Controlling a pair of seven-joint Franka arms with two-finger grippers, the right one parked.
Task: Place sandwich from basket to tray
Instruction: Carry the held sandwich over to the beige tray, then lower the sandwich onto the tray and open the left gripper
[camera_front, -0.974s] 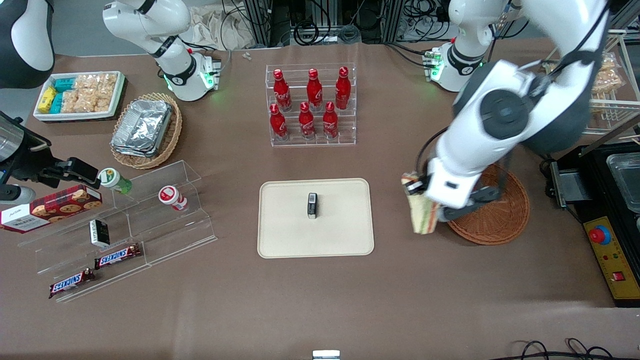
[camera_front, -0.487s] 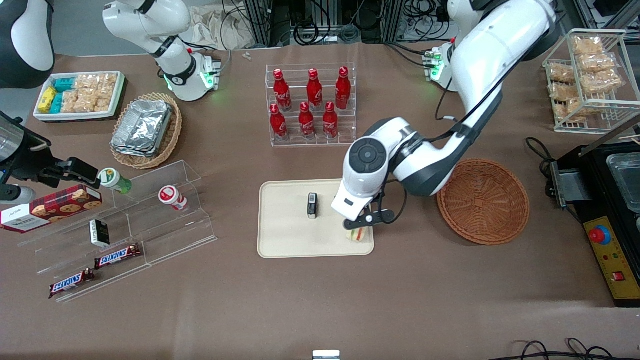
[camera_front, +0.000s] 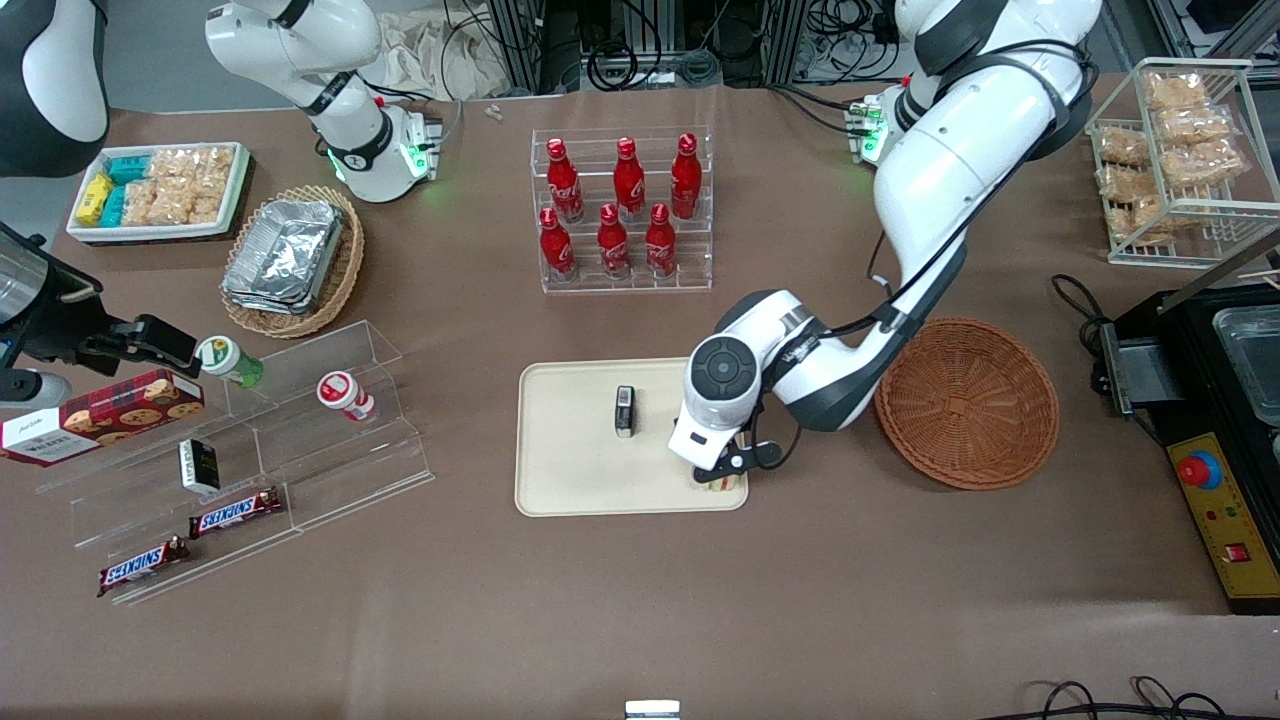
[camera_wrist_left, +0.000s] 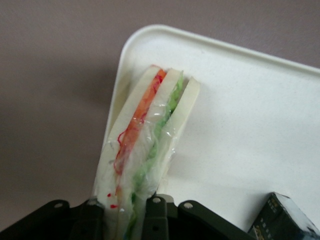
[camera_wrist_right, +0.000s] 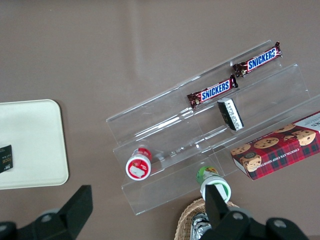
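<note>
My left gripper (camera_front: 719, 474) is low over the corner of the cream tray (camera_front: 570, 470) that lies nearest the front camera and toward the basket. It is shut on the wrapped sandwich (camera_wrist_left: 145, 145), white bread with orange-red and green filling, whose end rests on the tray (camera_wrist_left: 250, 125) close to its rim. In the front view only a sliver of the sandwich (camera_front: 722, 483) shows under the hand. The reddish-brown wicker basket (camera_front: 968, 400) stands empty beside the tray, toward the working arm's end.
A small black box (camera_front: 624, 410) lies in the tray's middle and shows in the left wrist view (camera_wrist_left: 282, 220). A clear rack of red bottles (camera_front: 622, 210) stands farther from the camera. Clear shelves with snacks (camera_front: 250, 440) lie toward the parked arm's end.
My gripper carried the sandwich from beside the basket over to the tray, then lowered it onto the tray's corner. The basket is left empty.
</note>
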